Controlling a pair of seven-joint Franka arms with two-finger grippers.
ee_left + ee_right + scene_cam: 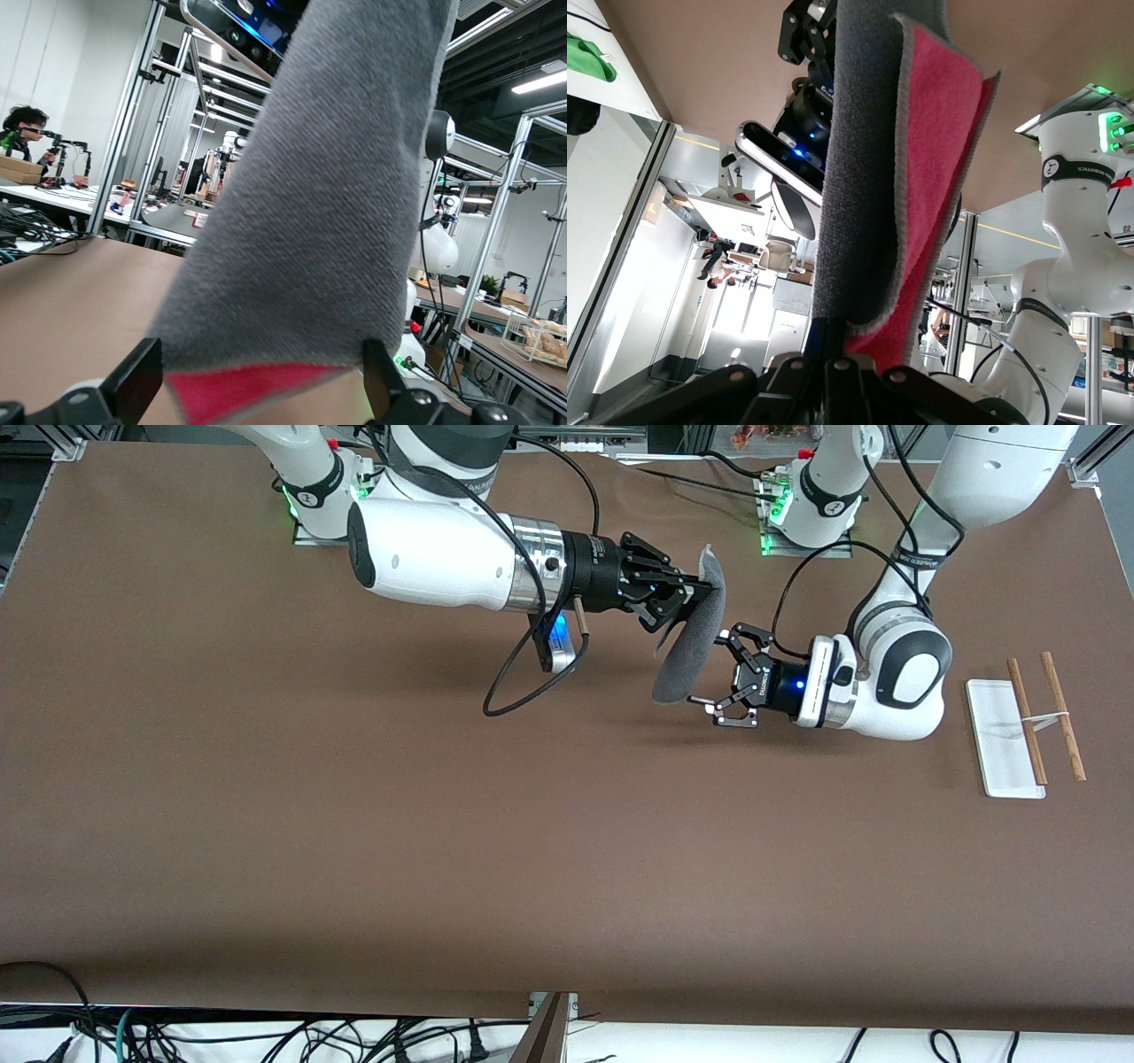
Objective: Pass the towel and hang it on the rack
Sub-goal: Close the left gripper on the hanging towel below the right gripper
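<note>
The right gripper (706,587) pinches the towel (691,646) in mid-air over the table (354,824), grey face out; the left gripper (716,670) is wide open around its hanging edge. The rack (1028,722) stands at the left arm's end

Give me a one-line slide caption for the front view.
Right gripper holds the towel up above the table; open left gripper reaches for it, rack waiting.

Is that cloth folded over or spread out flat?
Folded. The towel hangs doubled in the right gripper: in the right wrist view a grey layer lies against a pink one, both edges pinched together.
</note>
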